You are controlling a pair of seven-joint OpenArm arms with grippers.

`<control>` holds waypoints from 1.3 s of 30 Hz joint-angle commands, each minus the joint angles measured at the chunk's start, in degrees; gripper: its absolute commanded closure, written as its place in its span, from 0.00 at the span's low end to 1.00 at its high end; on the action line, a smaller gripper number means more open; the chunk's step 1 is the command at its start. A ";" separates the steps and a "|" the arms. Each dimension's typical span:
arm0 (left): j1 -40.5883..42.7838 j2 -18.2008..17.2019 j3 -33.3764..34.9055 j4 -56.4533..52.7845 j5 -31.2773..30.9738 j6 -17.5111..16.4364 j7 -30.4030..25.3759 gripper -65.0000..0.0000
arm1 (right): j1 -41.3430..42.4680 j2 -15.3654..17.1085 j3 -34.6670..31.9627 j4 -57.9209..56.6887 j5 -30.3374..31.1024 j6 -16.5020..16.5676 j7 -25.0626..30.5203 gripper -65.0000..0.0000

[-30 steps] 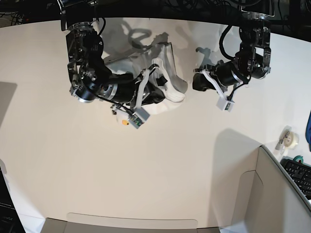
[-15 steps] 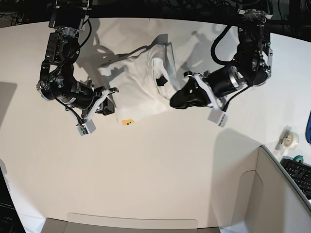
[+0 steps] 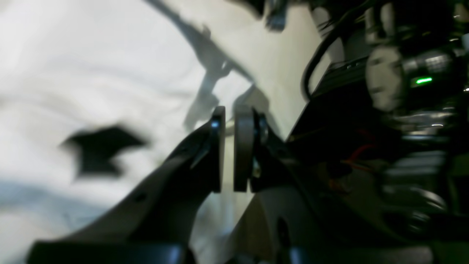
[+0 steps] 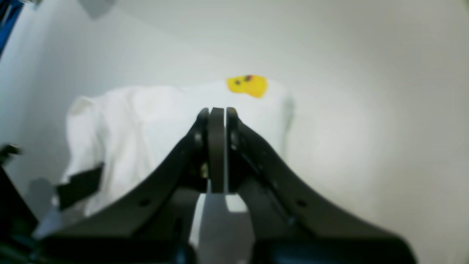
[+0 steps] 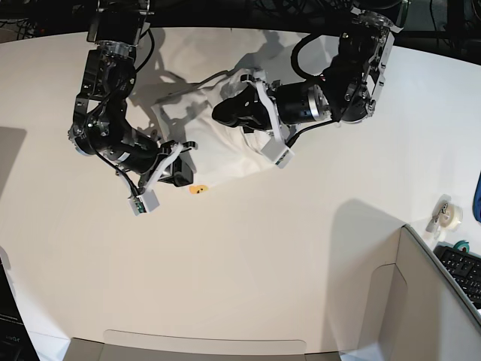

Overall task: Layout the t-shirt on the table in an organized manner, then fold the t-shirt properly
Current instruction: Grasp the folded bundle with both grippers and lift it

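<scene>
A robot lab or work room is shown, not a home. Two black robot arms [image 5: 113, 113] are mounted over a big white table [image 5: 248, 256], and bundles of black wires [image 5: 301, 11] are seen along the dark far edge. A grey cardboard box [image 5: 421, 301] is placed at one corner. A roll of tape [image 5: 449, 216] and a computer keyboard [image 5: 462, 271] are seen beside it.

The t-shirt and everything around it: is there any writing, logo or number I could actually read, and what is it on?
None can be read.
t-shirt: only a yellow patch of print shows, with no legible letters.
Black tag on the shirt: blurred, no text visible.
Keyboard at the table's edge: keys too small to read.
Tape roll: no label legible.
</scene>
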 commanded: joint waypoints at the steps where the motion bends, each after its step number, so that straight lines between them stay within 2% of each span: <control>1: 0.03 -0.55 -0.44 -0.58 -1.11 -0.03 -0.73 0.94 | 1.06 -0.48 -0.21 1.14 1.14 0.19 1.11 1.00; 9: 0.47 -4.15 -0.53 -9.02 0.03 0.06 -1.08 0.95 | 1.50 -1.10 -0.21 1.05 1.14 0.19 1.11 1.00; 13: 0.47 -4.50 -0.53 -8.84 3.99 0.06 -1.08 0.95 | 2.38 -1.10 -0.21 1.05 1.14 0.19 1.11 1.00; 19: 0.30 -4.50 -0.53 -8.75 4.60 0.06 -1.00 0.95 | 5.45 -1.10 0.05 0.00 0.70 0.19 1.29 1.00; 28: 0.21 -4.50 -0.35 -8.75 4.60 0.06 -0.56 0.95 | 18.38 -0.57 -0.30 -19.87 0.53 0.37 1.29 1.00; 31: 0.12 -4.59 -0.35 -8.84 4.69 0.06 -0.56 0.94 | 20.66 -0.75 -1.18 -24.88 -3.69 0.45 1.29 1.00; 34: 0.03 -4.59 -0.27 -9.11 4.78 0.06 -0.47 0.94 | 20.22 -0.66 -4.96 -25.59 -7.56 0.72 2.34 1.00; 39: -1.64 -4.59 -0.35 -9.28 8.91 0.06 -0.47 0.94 | 15.83 1.19 -8.65 -23.74 -5.98 0.72 2.96 1.00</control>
